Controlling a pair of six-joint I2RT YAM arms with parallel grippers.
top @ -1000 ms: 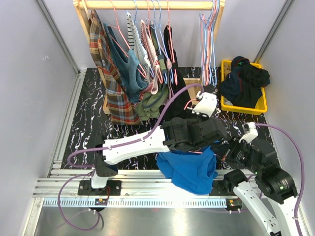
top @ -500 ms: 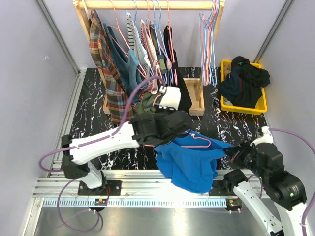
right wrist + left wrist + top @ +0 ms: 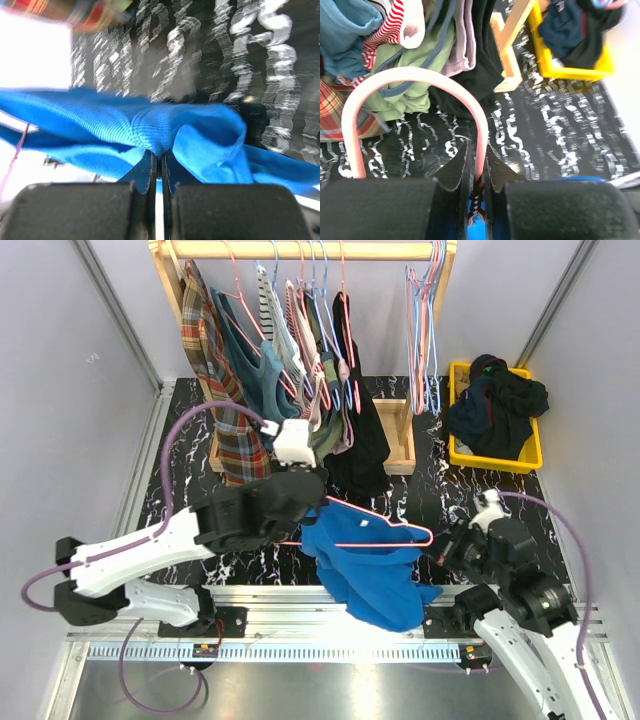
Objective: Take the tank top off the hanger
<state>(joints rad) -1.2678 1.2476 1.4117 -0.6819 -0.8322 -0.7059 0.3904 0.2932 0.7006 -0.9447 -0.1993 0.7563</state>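
Tank top (image 3: 375, 580) edge is pinched in my right gripper (image 3: 158, 158), jaws together on cloth. My left gripper (image 3: 476, 151) clamps the hanger (image 3: 415, 74) neck. It hangs lower centre of top view. Risk if I pull apart: strap could snag the hanger's right tip, or cloth slips from the thin pinch.

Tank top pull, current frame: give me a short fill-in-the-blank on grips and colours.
The left gripper is shut on the pink hanger's ____.
The right gripper pinches a fold of the ____ tank top.
The bin holding dark clothes at the far right is ____.
Missing words: hook; blue; yellow.
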